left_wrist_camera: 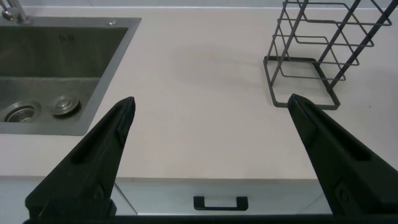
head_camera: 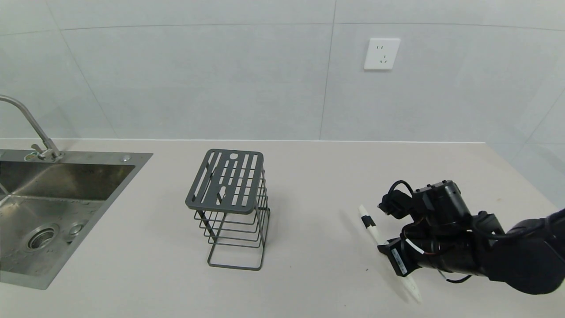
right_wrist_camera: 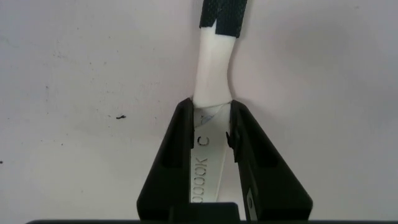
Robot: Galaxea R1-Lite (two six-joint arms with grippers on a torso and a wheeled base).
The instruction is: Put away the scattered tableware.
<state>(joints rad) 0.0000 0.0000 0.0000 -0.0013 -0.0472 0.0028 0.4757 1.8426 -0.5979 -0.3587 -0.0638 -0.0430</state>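
The right gripper (right_wrist_camera: 211, 107) is lying low over the pale counter (head_camera: 318, 185), its two dark fingers (right_wrist_camera: 174, 155) pressing together on a white utensil (right_wrist_camera: 214, 62). The utensil is being held above the counter at the robot's right, well apart from the rack (head_camera: 229, 181), and pointing slantwise away from the robot. A black band (right_wrist_camera: 225, 15) is wrapping round it beyond the fingers. Some grey lettering is running along the part caught between the fingers, and half of it is hidden. A small white label (head_camera: 398, 260) with fine print, too small to read, is sitting on the gripper's housing.

The left gripper (left_wrist_camera: 211, 102) is hanging above the counter's front edge with its fingers (left_wrist_camera: 118, 124) spread wide apart and gripping nothing. A black drawer handle (left_wrist_camera: 220, 203) is showing below the counter edge.

The rack, dark grey wire with a slotted top plate, is standing upright near the middle of the counter. The steel sink (head_camera: 66, 159) is sitting at the left with its faucet (head_camera: 26, 119) rising behind it. A white wall socket (head_camera: 382, 53) is sitting on the tiled wall.
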